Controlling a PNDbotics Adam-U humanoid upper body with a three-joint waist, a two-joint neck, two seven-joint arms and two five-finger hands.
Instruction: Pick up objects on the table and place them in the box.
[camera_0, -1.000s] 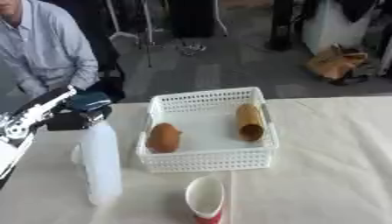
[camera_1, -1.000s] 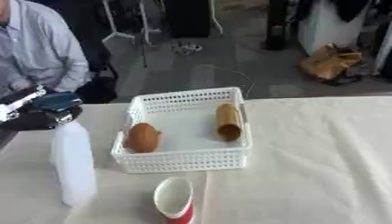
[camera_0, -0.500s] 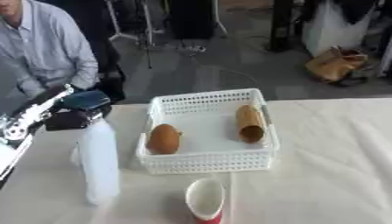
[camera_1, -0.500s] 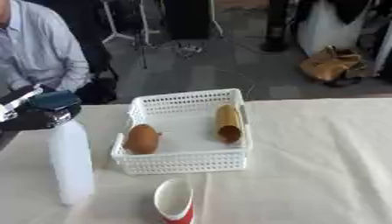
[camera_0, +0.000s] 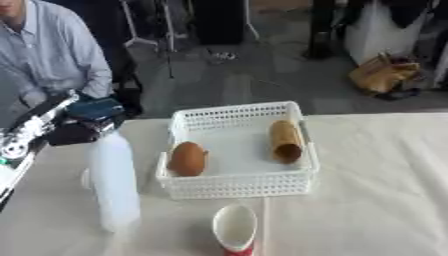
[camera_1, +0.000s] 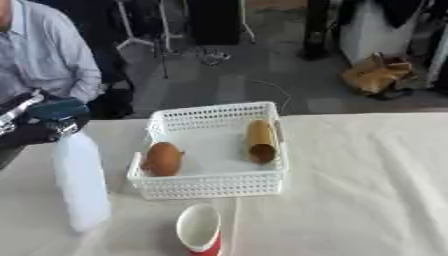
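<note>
Left eye view shows the left hand (camera_0: 74, 131) at the far left, fingers curled round the top of the bottle (camera_0: 114, 182), which stands upright on the surface (camera_0: 376, 190) beside the basket (camera_0: 236, 185). Lifting it seems the step in hand; next it must swing right over the rim. A red cup (camera_0: 234, 230) waits in front. Nothing has visibly shifted since a second ago.

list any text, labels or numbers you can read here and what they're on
None can be read.
White bottle: no label visible.
Red cup: no print visible.
White basket: plain.
Left hand at the bottle's top: no readable markings.
</note>
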